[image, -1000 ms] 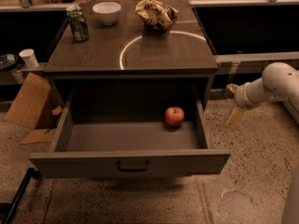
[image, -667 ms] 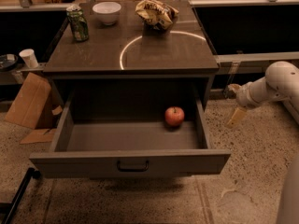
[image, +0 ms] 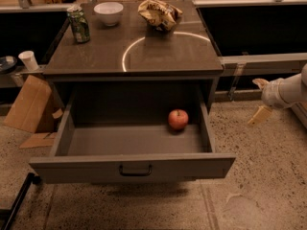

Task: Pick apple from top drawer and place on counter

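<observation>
The red apple (image: pixel 178 119) lies inside the open top drawer (image: pixel 132 168), near its back right corner. The drawer is pulled fully out, with its dark handle at the centre of the front panel. The counter (image: pixel 96 56) above is dark and glossy with a thin white circle marked on it. My gripper (image: pixel 259 99) is at the right, outside the cabinet, over the floor at about the height of the drawer. Its two pale fingers are spread apart and hold nothing.
On the counter stand a green can (image: pixel 78 25), a white bowl (image: pixel 108 12) and a crumpled snack bag (image: pixel 159 14). A cardboard piece (image: pixel 29 104) leans at the cabinet's left, with a white cup (image: pixel 29 60) on a ledge beyond it. A speckled floor surrounds the cabinet.
My arm and gripper have drifted a little to the right, away from the drawer. The apple and drawer have not moved.
</observation>
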Tool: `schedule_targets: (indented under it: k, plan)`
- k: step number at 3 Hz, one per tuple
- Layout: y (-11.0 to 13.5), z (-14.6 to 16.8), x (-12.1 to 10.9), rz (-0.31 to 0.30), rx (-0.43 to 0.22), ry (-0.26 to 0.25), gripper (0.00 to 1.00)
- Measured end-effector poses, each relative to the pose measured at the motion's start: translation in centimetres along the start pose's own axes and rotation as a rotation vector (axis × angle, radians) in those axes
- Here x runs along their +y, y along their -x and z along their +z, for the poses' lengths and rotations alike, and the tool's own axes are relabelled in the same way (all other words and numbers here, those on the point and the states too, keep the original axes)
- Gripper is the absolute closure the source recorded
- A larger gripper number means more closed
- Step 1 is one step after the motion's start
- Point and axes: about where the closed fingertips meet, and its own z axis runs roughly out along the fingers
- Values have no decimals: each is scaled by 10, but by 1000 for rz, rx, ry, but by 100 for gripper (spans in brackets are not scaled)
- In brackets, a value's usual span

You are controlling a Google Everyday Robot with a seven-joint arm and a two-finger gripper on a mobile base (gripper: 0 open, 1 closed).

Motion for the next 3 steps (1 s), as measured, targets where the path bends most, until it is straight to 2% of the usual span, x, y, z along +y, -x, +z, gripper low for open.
schedule_targets:
  k: [1,2,3]
  plan:
    - [39,-23,15,-32,-39,10,0]
    - [40,-22,15,-25,-50,19,0]
    - [67,-61,42,-32,-77,92,0]
